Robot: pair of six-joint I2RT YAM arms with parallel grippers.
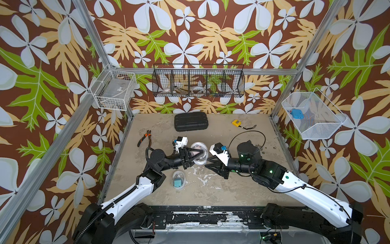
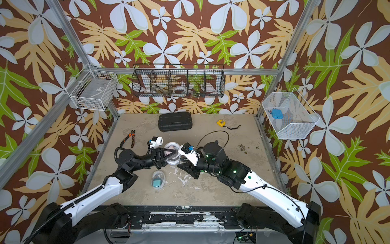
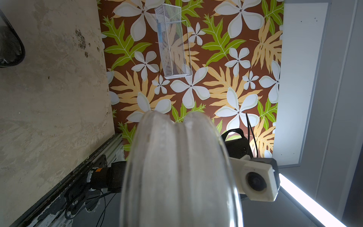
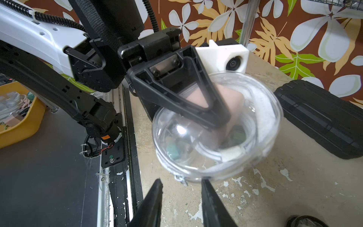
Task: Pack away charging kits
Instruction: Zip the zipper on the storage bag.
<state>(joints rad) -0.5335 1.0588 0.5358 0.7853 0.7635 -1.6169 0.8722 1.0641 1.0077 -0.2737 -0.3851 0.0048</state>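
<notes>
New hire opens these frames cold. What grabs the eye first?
The loud floral wallpaper covering the walls. Then, mid-table, the left gripper clamped on a clear case with a pink plug inside, the right gripper open right beside it. A second clear case holding a teal plug lies on the table nearer the robot's base.

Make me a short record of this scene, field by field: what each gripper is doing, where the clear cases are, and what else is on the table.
left gripper: shut on a clear case
held case contents: pink plug, white cable
right gripper: open, empty, just short of the held case
second clear case: lying on the table nearer the robot's base, teal plug inside
other items: black ribbed case, yellow tape measure, pliers
</notes>
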